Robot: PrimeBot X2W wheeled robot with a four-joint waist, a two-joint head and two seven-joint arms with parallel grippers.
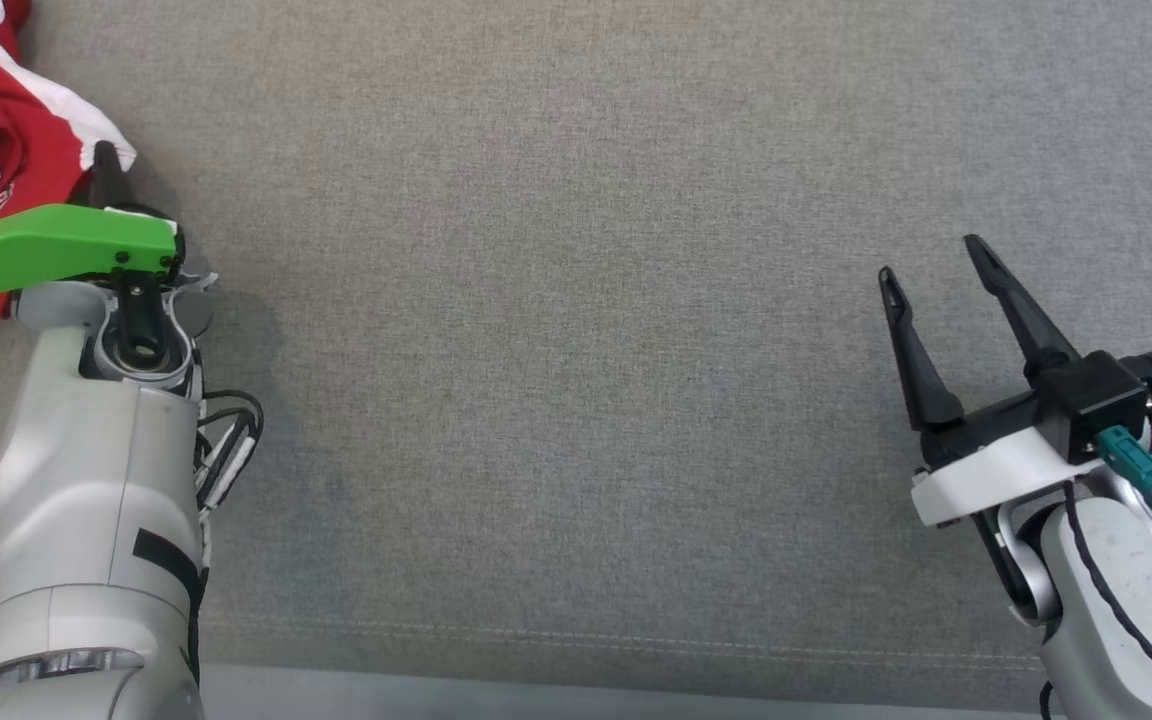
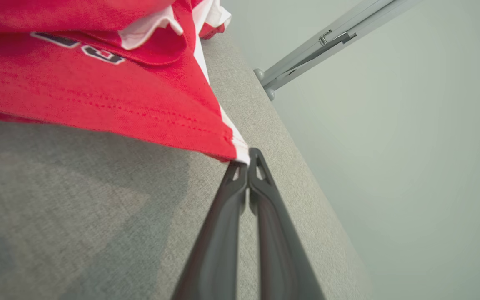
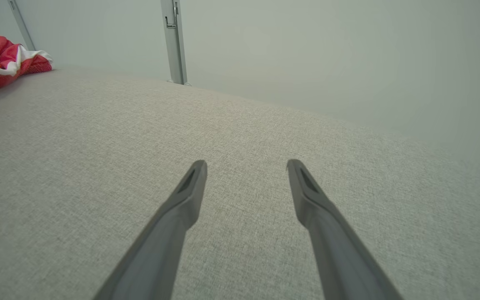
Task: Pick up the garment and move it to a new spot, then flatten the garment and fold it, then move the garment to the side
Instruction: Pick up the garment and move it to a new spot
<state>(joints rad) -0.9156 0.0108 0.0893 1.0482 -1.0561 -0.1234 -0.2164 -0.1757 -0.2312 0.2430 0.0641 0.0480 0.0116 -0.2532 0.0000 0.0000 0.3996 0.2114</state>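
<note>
Nearest the robot, a stitched seam (image 1: 576, 640) runs along the front edge of the grey cloth surface (image 1: 576, 350), and both pale forearms rise from that edge. On the right side, the right gripper (image 1: 933, 260) hovers over bare cloth with its two dark fingers spread wide apart and nothing between them; the right wrist view confirms the gap between the fingers, with grey weave visible through it. On the left side, a green cover (image 1: 56, 250) sits across the wrist, and beyond it the left gripper (image 2: 248, 160) has its fingers pressed together on the corner of the garment (image 2: 98, 91) – the tips pinch the hem where a narrow white edge meets the red cloth. That corner is raised off the surface and casts a shadow beneath it. The garment lies bunched at the far left of the surface, well apart from the right gripper: red body, white folds, and part of a black, white-outlined letter on the upper fold. Stitching runs along the hem. Past the far edge of the surface stands a grey metal post (image 3: 175, 41) with a small latch – behind it, a plain pale wall (image 3: 348, 62).
</note>
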